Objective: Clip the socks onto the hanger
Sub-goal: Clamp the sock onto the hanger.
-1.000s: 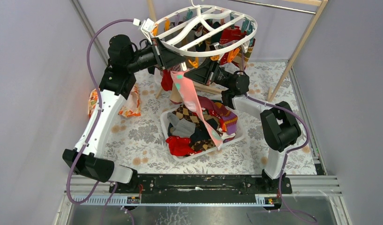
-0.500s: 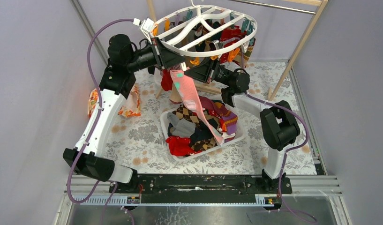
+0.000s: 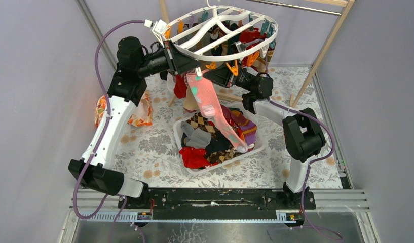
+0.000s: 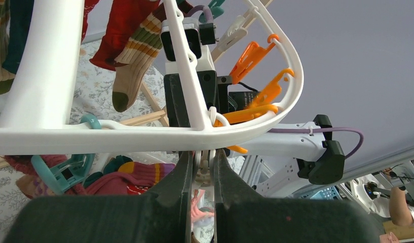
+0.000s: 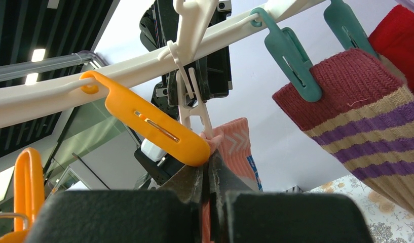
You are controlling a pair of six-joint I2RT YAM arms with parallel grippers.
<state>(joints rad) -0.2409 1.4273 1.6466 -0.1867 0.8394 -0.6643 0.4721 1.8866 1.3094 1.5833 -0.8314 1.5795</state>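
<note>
The white oval hanger hangs at the top centre, with several socks clipped to its far side. My left gripper reaches under its near rim and is shut on a small white clip that hangs there. In the right wrist view the clip points down at the top edge of a pink sock. My right gripper is shut on that sock just below the clip. In the top view the right gripper faces the left one, and the pink sock trails down into the basket.
A white basket full of mixed socks sits under the hanger. An orange clip hangs beside the white clip, and teal clips hold a maroon striped sock. An orange floral cloth lies at the left. Wooden poles stand at the back right.
My right gripper has barely moved, keeping the pink sock's top near the white clip. The sock's tail has swung right. The left arm has barely moved.
</note>
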